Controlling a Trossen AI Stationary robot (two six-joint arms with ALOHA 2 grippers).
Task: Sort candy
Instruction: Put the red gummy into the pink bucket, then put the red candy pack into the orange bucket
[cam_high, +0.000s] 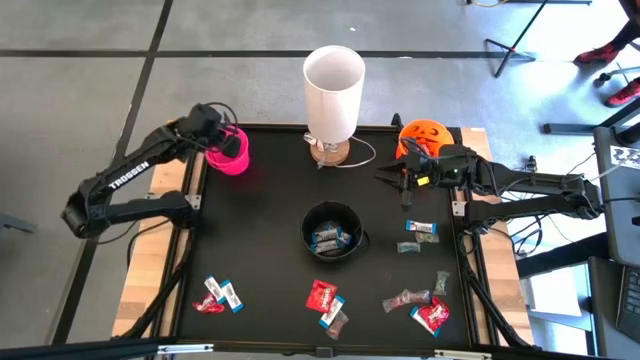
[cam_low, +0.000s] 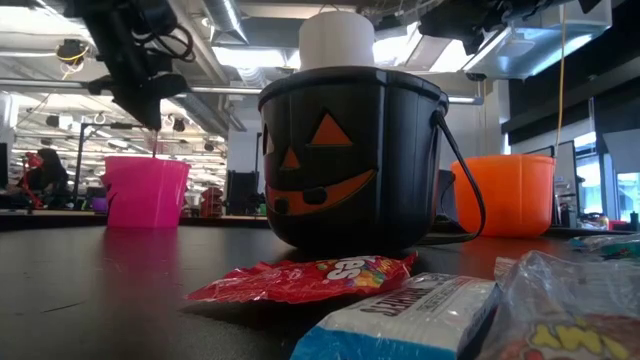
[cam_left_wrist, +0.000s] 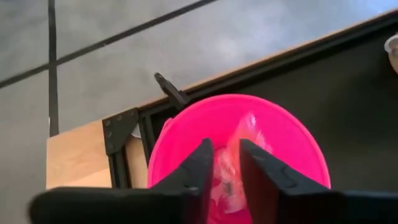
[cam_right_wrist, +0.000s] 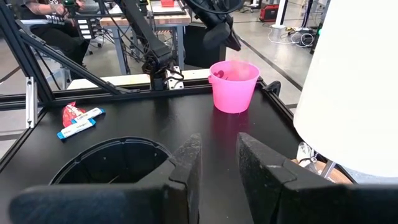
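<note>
Several candy (cam_high: 322, 296) packets lie scattered on the worktop (cam_high: 265, 250), lettering cut off; "TROSSEN" marks the left arm, whose slightly parted left tool (cam_left_wrist: 225, 163) hangs over the pink cup (cam_left_wrist: 286, 134).

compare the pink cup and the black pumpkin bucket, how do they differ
The pink cup has black markings on its side and sits at the table's far left corner under the left gripper; the black pumpkin bucket has an orange face and sits mid-table, away from both grippers. Both stand upright, open-topped, with candy inside.
</note>
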